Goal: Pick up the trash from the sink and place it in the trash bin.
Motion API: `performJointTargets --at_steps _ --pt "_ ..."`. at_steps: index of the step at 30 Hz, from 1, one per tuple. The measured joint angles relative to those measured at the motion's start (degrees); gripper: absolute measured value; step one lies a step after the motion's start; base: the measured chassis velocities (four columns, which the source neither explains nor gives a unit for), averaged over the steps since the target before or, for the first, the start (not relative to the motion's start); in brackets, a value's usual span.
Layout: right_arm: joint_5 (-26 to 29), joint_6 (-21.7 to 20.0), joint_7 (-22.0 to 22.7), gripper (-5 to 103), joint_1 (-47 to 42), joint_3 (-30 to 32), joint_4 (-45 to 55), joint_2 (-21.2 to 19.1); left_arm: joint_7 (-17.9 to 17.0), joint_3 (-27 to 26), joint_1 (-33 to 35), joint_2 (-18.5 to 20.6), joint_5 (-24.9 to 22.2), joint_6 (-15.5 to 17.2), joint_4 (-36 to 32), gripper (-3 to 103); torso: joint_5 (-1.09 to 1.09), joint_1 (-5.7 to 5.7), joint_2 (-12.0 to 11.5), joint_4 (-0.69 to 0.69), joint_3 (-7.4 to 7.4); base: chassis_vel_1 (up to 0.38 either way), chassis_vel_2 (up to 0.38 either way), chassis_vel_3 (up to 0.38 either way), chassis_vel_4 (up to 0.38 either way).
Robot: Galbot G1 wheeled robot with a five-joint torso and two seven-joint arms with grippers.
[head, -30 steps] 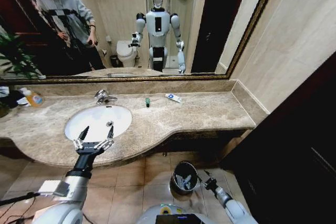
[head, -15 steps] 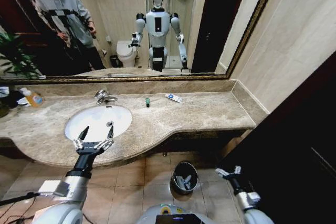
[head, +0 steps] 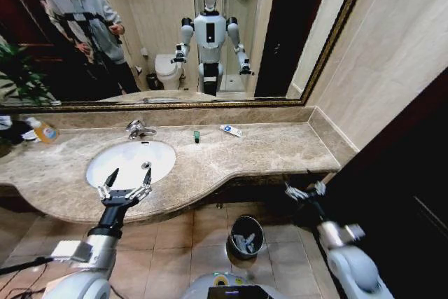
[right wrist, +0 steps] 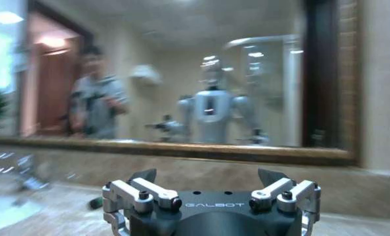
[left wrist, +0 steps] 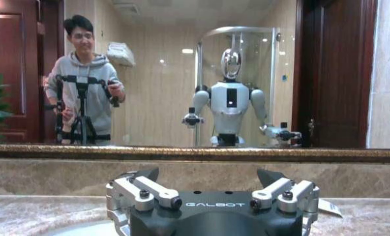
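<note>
A beige marble countertop [head: 266,150] runs beneath the mirror, its white sink [head: 131,162] lying just ahead of the left gripper [head: 124,188], the chrome faucet [head: 138,129] beyond. Farther off toward the right gripper [head: 306,190] lie a small green-black piece [head: 197,136] and a blue-white packet [head: 232,130]. On the tiled floor [head: 168,250], the trash bin [head: 246,235] stands between both grippers.

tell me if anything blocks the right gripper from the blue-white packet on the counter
Nothing visible does. The right gripper hangs open off the counter's front edge, and bare marble lies between it and the blue-white packet by the back wall.
</note>
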Motion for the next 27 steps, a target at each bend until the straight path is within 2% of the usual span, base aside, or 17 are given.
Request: performJointTargets --at_steps 1,5,6,10,11,14,15,17,23,27 --pt "0.00 0.00 0.00 100 0.00 0.00 0.00 0.00 0.00 0.00 0.00 0.00 0.00 0.00 0.00 100 0.00 0.00 0.00 0.00 0.00 0.000 0.000 0.000 0.000" --pt "-0.39 -5.30 -0.91 100 10.46 -5.20 -4.48 -2.18 0.01 0.00 0.00 -0.01 0.00 0.00 -0.01 100 0.01 0.00 0.00 0.00 0.00 0.000 0.000 0.000 0.000" --pt "-0.39 -5.30 -0.91 100 10.46 -5.20 -4.48 -2.18 0.01 0.00 0.00 -0.01 0.00 0.00 -0.01 100 0.01 0.00 0.00 0.00 0.00 0.000 0.000 0.000 0.000" --pt "-2.47 -9.17 -1.57 100 21.86 -13.48 -11.81 -2.51 0.01 0.00 0.00 0.00 0.00 0.00 0.00 100 0.02 0.00 0.00 0.00 0.00 0.000 0.000 0.000 0.000" --pt "-2.47 -9.17 -1.57 100 21.86 -13.48 -11.81 -2.51 0.01 0.00 0.00 0.00 0.00 0.00 0.00 100 0.02 0.00 0.00 0.00 0.00 0.000 0.000 0.000 0.000" --pt "-2.39 -13.61 1.17 100 29.16 -22.32 -18.04 -2.14 0.00 0.00 0.00 0.00 0.00 0.00 0.00 100 0.03 0.01 -0.01 0.00 0.01 0.000 0.000 0.000 0.000" --pt "-2.39 -13.61 1.17 100 29.16 -22.32 -18.04 -2.14 0.00 0.00 0.00 0.00 0.00 0.00 0.00 100 0.03 0.01 -0.01 0.00 0.01 0.000 0.000 0.000 0.000" --pt "-1.47 -16.43 2.84 100 33.60 -26.85 -21.48 -1.60 0.00 0.00 0.00 0.00 0.00 0.00 0.00 100 0.01 0.00 -0.01 -0.01 0.01 0.000 0.000 0.000 0.000" --pt "-3.15 -17.34 5.53 100 44.89 -34.33 -30.92 0.12 0.01 0.00 0.00 0.00 0.00 0.00 -0.01 100 0.00 0.01 -0.01 0.00 0.00 0.000 0.000 0.000 0.000" --pt "-3.97 -16.69 5.87 100 50.83 -36.72 -37.97 1.83 0.00 0.00 0.00 0.00 0.00 0.00 0.00 100 0.01 0.01 0.00 0.00 0.00 0.000 0.000 0.000 0.000"
